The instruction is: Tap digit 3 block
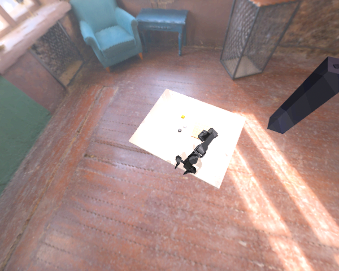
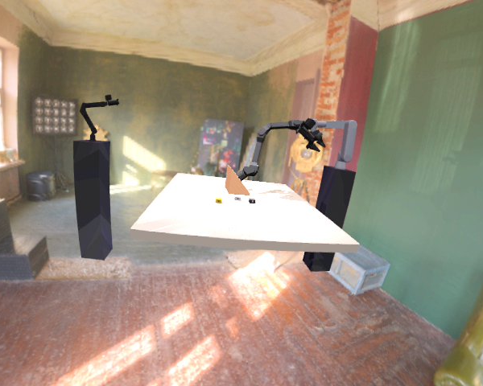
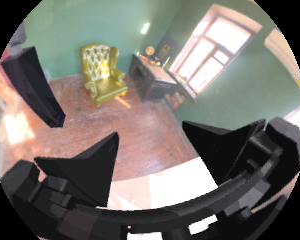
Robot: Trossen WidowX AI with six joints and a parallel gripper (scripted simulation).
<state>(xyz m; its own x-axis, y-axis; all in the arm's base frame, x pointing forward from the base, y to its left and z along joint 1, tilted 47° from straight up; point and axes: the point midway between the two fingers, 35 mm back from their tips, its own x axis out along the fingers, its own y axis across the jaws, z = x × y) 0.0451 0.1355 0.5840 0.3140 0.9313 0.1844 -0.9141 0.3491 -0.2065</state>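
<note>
Three small blocks lie near the middle of the white table (image 1: 152, 131) (image 2: 191, 224) (image 3: 177, 185): a yellow block (image 1: 182, 116) (image 2: 218, 200), a pale grey or white block (image 1: 185, 126) (image 2: 237, 199) and a black block (image 1: 179, 130) (image 2: 251, 201). Their printed digits are too small to read, so I cannot tell which shows 3. My gripper (image 1: 179, 171) (image 2: 321, 148) (image 3: 150, 129) is open and empty, high above the table's edge, well away from the blocks. The wrist view shows no block between the fingertips or elsewhere.
A tan upright wedge-shaped board (image 1: 196, 131) (image 2: 234, 184) stands between the blocks and my arm's base. A grey arm (image 2: 348, 141) on a dark pedestal (image 2: 337, 190) stands beside the table. Another black arm (image 2: 88, 116) stands on a separate pedestal (image 2: 92, 199) at the left.
</note>
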